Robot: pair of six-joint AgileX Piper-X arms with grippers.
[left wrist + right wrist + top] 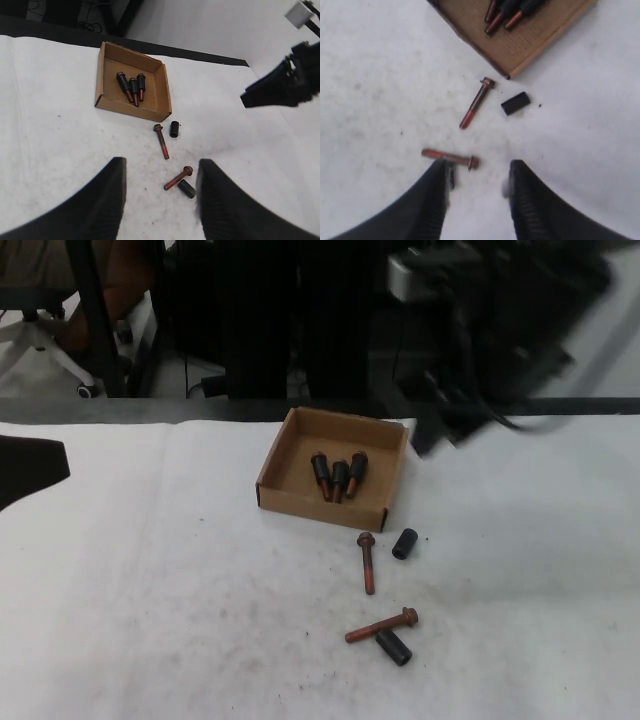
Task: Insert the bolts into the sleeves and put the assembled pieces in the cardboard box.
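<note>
The cardboard box (320,508) (131,110) (532,42) holds three assembled pieces (339,476) (132,88) (510,14). On the white bench in front of it lie two copper bolts and two black sleeves. One bolt (367,562) (161,142) (476,103) lies beside a sleeve (404,543) (174,129) (515,103). The nearer bolt (382,625) (178,178) (450,158) touches the second sleeve (394,647) (186,188), which shows partly behind a finger (451,176). My left gripper (159,210) hangs open above the near bench. My right gripper (476,200) is open to the right of the box.
The right arm (470,390) (280,87) reaches in from the far right, beyond the box. A dark arm part (28,468) sits at the left edge. A chair (50,330) and dark equipment stand behind the bench. White cloth covers the bench all around.
</note>
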